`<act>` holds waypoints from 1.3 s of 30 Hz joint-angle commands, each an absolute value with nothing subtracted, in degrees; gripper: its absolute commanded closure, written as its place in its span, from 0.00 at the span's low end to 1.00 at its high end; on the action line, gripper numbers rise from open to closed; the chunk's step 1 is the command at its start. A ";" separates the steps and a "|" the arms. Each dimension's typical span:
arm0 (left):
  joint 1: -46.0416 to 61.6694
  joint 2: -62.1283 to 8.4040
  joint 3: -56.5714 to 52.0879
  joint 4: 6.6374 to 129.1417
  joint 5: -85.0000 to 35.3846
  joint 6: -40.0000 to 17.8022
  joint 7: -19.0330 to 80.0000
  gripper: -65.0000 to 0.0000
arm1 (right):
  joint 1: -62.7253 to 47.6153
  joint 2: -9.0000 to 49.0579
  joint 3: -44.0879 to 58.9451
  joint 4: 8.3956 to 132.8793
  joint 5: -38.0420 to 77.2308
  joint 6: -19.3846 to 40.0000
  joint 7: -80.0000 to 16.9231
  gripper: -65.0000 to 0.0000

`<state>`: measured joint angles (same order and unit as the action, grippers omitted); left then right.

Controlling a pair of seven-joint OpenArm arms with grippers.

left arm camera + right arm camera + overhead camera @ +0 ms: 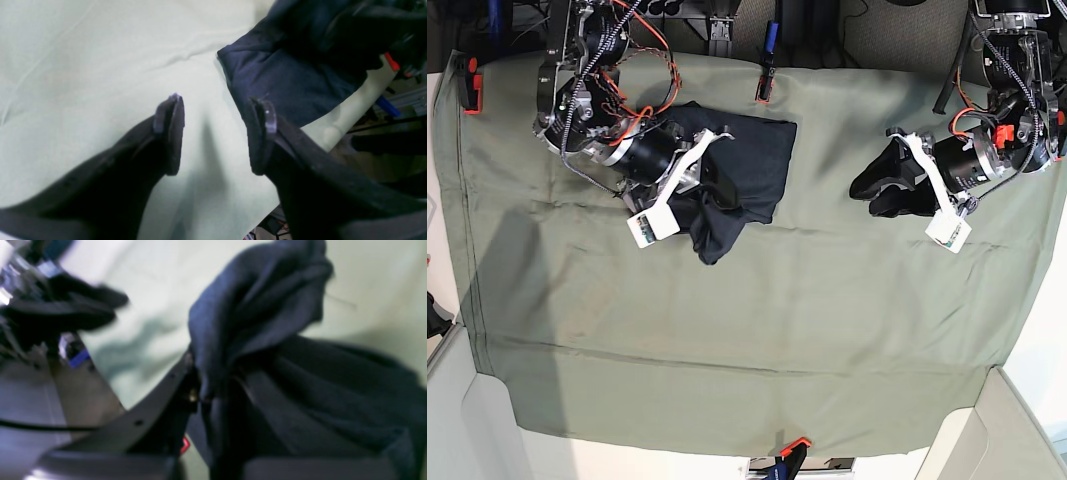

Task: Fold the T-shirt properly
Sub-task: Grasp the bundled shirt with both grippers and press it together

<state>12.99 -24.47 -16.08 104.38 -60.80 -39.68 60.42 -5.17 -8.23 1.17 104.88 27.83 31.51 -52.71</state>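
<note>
Two arms work over a table draped in a sage-green table cloth [727, 340]. On the left gripper [213, 133], the wrist view shows both dark fingers [171, 133] standing well apart with bare cloth between them and nothing held. In the base view this gripper [877, 185] hangs over the far right part of the table, well apart from the garment.

Seen from its wrist, the right gripper [200, 386] is buried in dark fabric: a bunched fold of the T-shirt [260, 306] rises from between the jaws, which pinch it, though the picture is blurred and the fingertips themselves are hidden. In the base view the right gripper [712, 185] sits on the shirt's left side, toward the near edge of the garment.

Dark charcoal-navy and plain, the T-shirt [752, 150] lies near the far edge of the table, left of centre, partly folded into a rough rectangle with a rumpled corner trailing toward the near side. Its hemmed corner [267, 73] also shows in the left wrist view, just beyond the open fingers.

Red and black clamps [765, 85] hold the cloth at the far edge, another [467, 85] at the far left corner, and one [787, 455] at the near edge. No writing or brand can be read anywhere.
</note>
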 commanded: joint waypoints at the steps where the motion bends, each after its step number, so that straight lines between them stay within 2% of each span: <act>1: 12.58 -25.26 -16.40 105.03 -62.35 -40.00 59.35 0.50 | -4.47 -8.60 -0.12 104.92 29.08 31.64 -50.98 0.69; 2: 12.58 -25.23 -16.40 105.03 -62.39 -40.00 59.33 0.50 | -4.47 -8.60 -1.15 103.94 29.08 31.64 -50.96 0.52; 3: 12.58 -25.23 -16.40 105.03 -62.59 -40.00 59.31 0.50 | -4.47 -8.60 -2.11 103.11 29.10 31.64 -50.83 0.39; 4: 12.56 -25.23 -16.40 105.03 -62.81 -40.00 59.33 0.50 | -4.47 -8.60 -3.07 102.52 29.10 31.66 -50.81 0.32; 11: 12.58 -25.26 -16.40 105.03 -62.74 -40.00 59.37 0.50 | -4.47 -8.62 -10.61 104.55 31.73 31.73 -50.83 0.31; 20: 12.58 -25.26 -16.40 105.03 -62.74 -40.00 59.37 0.50 | -4.45 -8.62 -18.59 105.38 29.26 31.75 -50.83 0.31; 27: 12.58 -25.28 -16.40 105.03 -62.76 -40.00 59.37 0.50 | -2.94 -8.60 -20.36 105.89 28.10 32.36 -51.03 0.31; 31: 12.58 -25.43 -16.40 105.03 -63.18 -40.00 59.48 0.52 | -0.86 -8.60 -19.40 108.53 22.76 31.20 -50.96 0.32; 32: 12.64 -25.61 -16.40 105.03 -64.38 -40.00 60.05 0.57 | -0.21 -8.60 -18.65 108.75 21.02 31.05 -50.72 0.35; 33: 12.71 -25.82 -16.40 105.06 -65.80 -40.00 60.86 0.64 | 0.54 -8.58 -17.65 108.77 19.25 30.83 -50.30 0.42; 34: 12.71 -25.93 -16.40 105.06 -67.22 -40.00 62.11 0.73 | 1.23 -8.58 -16.38 108.75 17.41 30.26 -49.80 0.53; 37: 12.88 -25.91 -15.00 106.04 -71.66 -40.00 65.78 0.94 | 3.44 -8.16 -11.27 108.73 12.32 28.40 -48.66 1.00; 39: 13.54 -25.91 -11.84 108.42 -72.47 -40.00 66.54 0.98 | 4.97 -6.61 -7.27 108.60 10.92 27.90 -47.44 1.00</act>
<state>13.93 -25.28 -11.38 107.31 -70.59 -39.66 67.59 4.01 -6.48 -7.11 107.72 10.28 28.10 -48.84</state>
